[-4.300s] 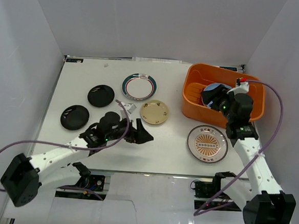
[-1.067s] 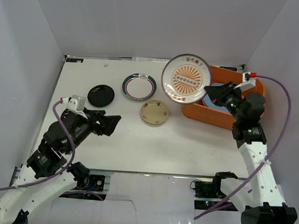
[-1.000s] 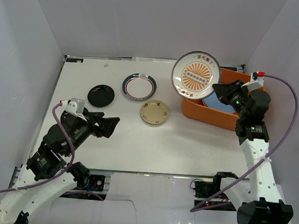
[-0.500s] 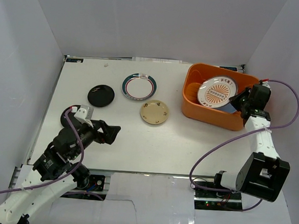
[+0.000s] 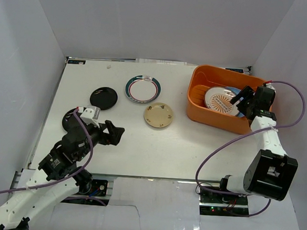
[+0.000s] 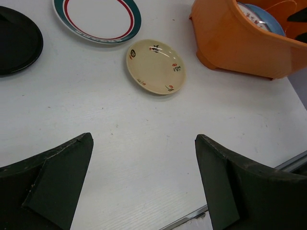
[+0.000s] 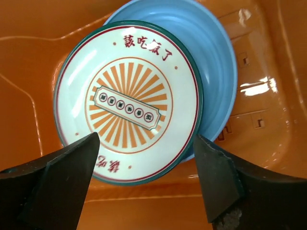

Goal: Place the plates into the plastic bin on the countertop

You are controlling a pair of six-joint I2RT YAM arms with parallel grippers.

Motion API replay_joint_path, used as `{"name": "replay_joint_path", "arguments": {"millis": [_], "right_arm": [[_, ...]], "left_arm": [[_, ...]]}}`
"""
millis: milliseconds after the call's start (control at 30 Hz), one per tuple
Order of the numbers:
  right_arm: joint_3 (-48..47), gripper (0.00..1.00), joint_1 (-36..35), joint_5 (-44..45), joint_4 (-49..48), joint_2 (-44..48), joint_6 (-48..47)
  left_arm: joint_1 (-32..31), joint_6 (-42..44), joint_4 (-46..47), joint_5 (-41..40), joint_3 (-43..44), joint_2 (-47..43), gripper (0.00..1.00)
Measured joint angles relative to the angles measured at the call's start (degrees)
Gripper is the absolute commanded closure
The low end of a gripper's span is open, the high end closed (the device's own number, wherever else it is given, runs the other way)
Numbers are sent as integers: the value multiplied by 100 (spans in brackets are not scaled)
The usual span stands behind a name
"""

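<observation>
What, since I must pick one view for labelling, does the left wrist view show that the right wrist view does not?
Only left wrist: the cream plate, the green-red rimmed plate, a black plate and the countertop, beyond the open left gripper. Only right wrist: the orange-patterned plate face-on, lying partly over the light blue plate, below the open right gripper. Both: the orange bin and the light blue plate in it.

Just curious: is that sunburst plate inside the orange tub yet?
Inside. The sunburst plate lies on the blue plate within the orange tub.
</observation>
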State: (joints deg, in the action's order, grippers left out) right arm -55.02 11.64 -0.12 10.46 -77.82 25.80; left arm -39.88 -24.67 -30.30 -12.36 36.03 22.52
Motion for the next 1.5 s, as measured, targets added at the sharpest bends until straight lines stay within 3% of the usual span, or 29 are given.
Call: {"name": "replay_joint_path", "arguments": {"millis": [133, 200, 467, 700, 767, 967, 1167, 1500], "right_arm": [[0, 2, -157, 225, -4, 396, -39], [0, 10, -262, 337, -13, 671, -28], [557, 10, -752, 688, -483, 1810, 269], [1259, 0, -1445, 479, -664, 2653, 422], [1329, 11, -1670, 251, -776, 2870, 413], [1335, 32, -2553, -234, -890, 3276, 254], [1600, 33, -3147, -680, -946, 3738, 210], [2157, 34, -4011, -1121, -1095, 3786, 210]], "left_arm": [[2, -111, -11, -109, 33, 348, 2], [2, -192, -2, -118, 68, 625, 2], [2, -776, 778, -31, 407, 2037, 2], [166, -1342, 1768, 57, 549, 3512, 2], [378, -1491, 2022, 164, 610, 3860, 2], [1287, -1941, 2629, 426, 638, 4673, 2], [2092, -2417, 3178, 555, 638, 5635, 7], [2157, -2896, 3926, 660, 1154, 7316, 17]]}}
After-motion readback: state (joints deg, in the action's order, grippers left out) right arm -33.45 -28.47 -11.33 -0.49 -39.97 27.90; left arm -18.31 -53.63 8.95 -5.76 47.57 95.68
